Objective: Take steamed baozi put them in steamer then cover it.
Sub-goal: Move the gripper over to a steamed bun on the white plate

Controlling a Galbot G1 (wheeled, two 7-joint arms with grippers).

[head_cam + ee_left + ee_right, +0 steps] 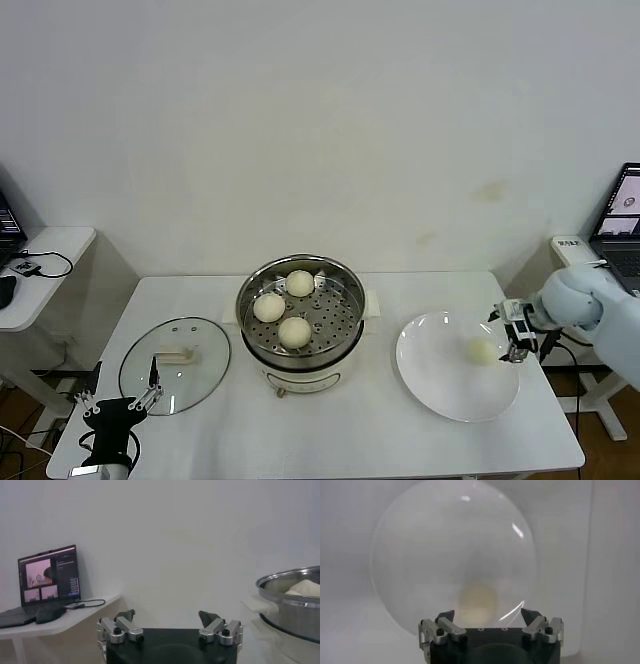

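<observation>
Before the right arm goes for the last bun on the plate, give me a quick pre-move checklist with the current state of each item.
1. Right gripper open, beside the plate's right edge: ok.
2. Last baozi lying alone on the plate: ok.
3. Steamer uncovered, three buns inside, free spot on the tray: ok.
4. Cover flat on the table, left of the steamer: ok.
5. Left gripper open, holding nothing, near the cover's front edge: ok.
6. Gripper centred on the bun: cannot tell.

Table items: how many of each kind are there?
Buns: 4, three in the steamer, one on the plate
Steamer: 1
Lid: 1
Plate: 1
Total: 7
</observation>
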